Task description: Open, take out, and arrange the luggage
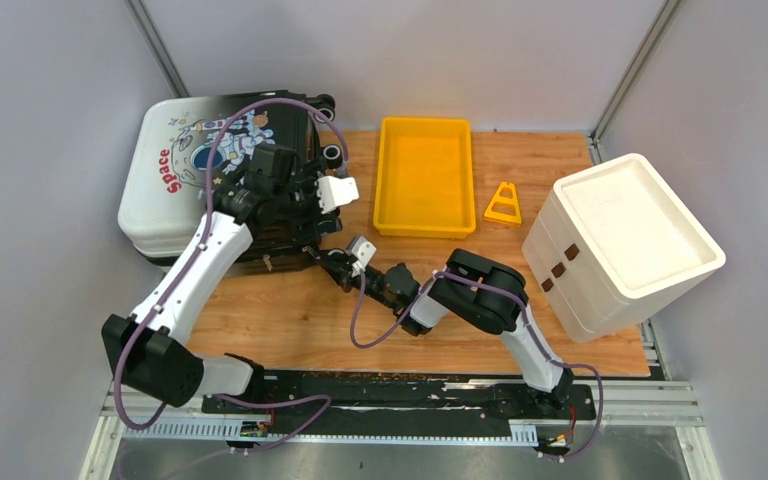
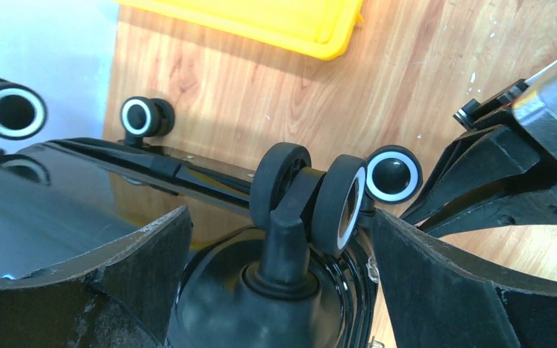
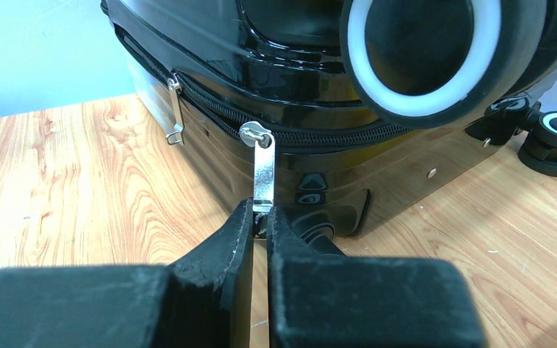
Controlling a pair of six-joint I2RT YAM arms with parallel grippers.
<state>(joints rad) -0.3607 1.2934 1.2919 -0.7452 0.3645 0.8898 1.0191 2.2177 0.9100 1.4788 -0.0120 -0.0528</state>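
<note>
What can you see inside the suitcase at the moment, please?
Nothing: the suitcase lies closed, so its contents are hidden. Only the outside shows, where the right gripper pinches the zipper pull.

Left jaws spread wide, right jaws pinched

Left arm (image 1: 200, 262), right arm (image 1: 525, 345)
I see white links, black joints, purple cables (image 1: 353, 320), scuffed black tool pads (image 3: 210, 254).

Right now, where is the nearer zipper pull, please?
Right wrist view: the nearer zipper pull hangs from the luggage, pinched by the right gripper.
</note>
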